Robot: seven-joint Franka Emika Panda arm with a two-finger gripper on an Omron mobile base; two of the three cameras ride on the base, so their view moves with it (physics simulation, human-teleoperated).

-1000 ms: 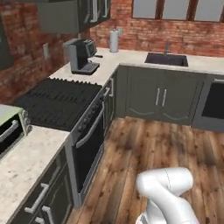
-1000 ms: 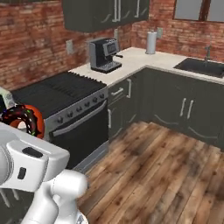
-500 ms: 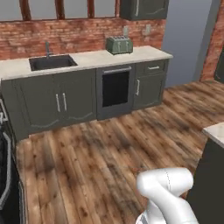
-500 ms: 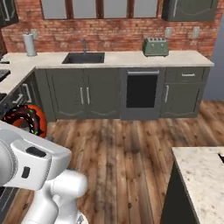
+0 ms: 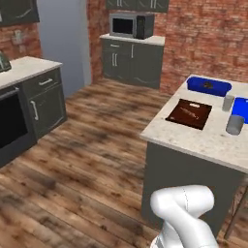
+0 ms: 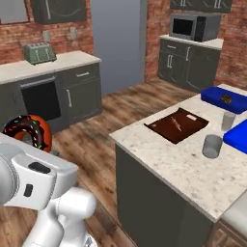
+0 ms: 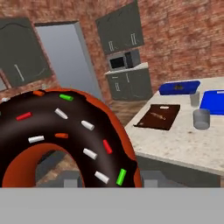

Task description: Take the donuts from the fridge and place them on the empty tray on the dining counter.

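**Visitor:** What is the robot holding right now?

**Onlooker:** A chocolate donut [image 7: 65, 131] with coloured sprinkles. From the hand's own camera it looms large and close, standing on edge, and the jaws are clenched on its lower rim. From the right base view the same donut [image 6: 28, 131] peeks up behind the white arm.

**Visitor:** And where does it have to go?

**Onlooker:** Onto the bright blue tray [image 6: 240, 135] at the far right edge of the dining counter [image 6: 183, 164]. It is well apart from the donut for now, with a corner of the counter in between.

**Visitor:** How should it manage the carry?

**Onlooker:** I'd judge it needs to come closer first, then lift the donut over the grey cup [image 6: 211, 145] and the small glass [image 6: 228, 120] that stand just beside the tray. Lowering it flat before letting go would stop it rolling.

**Visitor:** Do the cameras differ?

**Onlooker:** Yes. The hand camera shows the sprinkles and the grip. The left base view shows the counter's near edge, the dark brown tray [image 5: 189, 113] and the darker blue tray [image 5: 209, 86] at the far corner, with something small and dark inside it that is too small to name.
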